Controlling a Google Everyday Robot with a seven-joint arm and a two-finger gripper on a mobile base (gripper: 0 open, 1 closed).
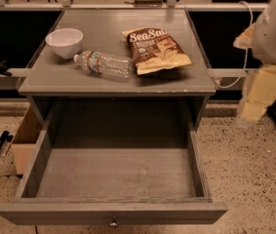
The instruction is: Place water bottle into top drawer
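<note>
Bottle [104, 64]: lies on its side on the surface [113, 84], white cap toward the bowl, base touching or just beside the chip bag; nothing holds it.
Drawer [113, 177]: pulled right out below the surface, its floor bare, the round knob [113, 223] at the middle of the front panel (so the opening needs no work).
Gripper [254, 99]: off to the right of the surface, beyond its right edge and hanging higher than the top, well apart from the bottle; it carries nothing, and whether it is wide or narrow I cannot tell.
Bowl [64, 42]: white, upright, just beside the cap end at the left rear.
Chip bag [156, 50]: flat on the surface, right of the bottle.
Step in hand: by my judgement the approach, with the grasp not yet made and the placing undone.
Next move calls for: bringing the gripper left over the surface, down across the bottle's ribbed middle, squarely to its long axis (a round bottle lying flat may roll if nudged off centre).
Care: keep clear of the bag edge and the bowl on the way in.
After that: lift, carry forward over the front edge, lower into the drawer.
</note>
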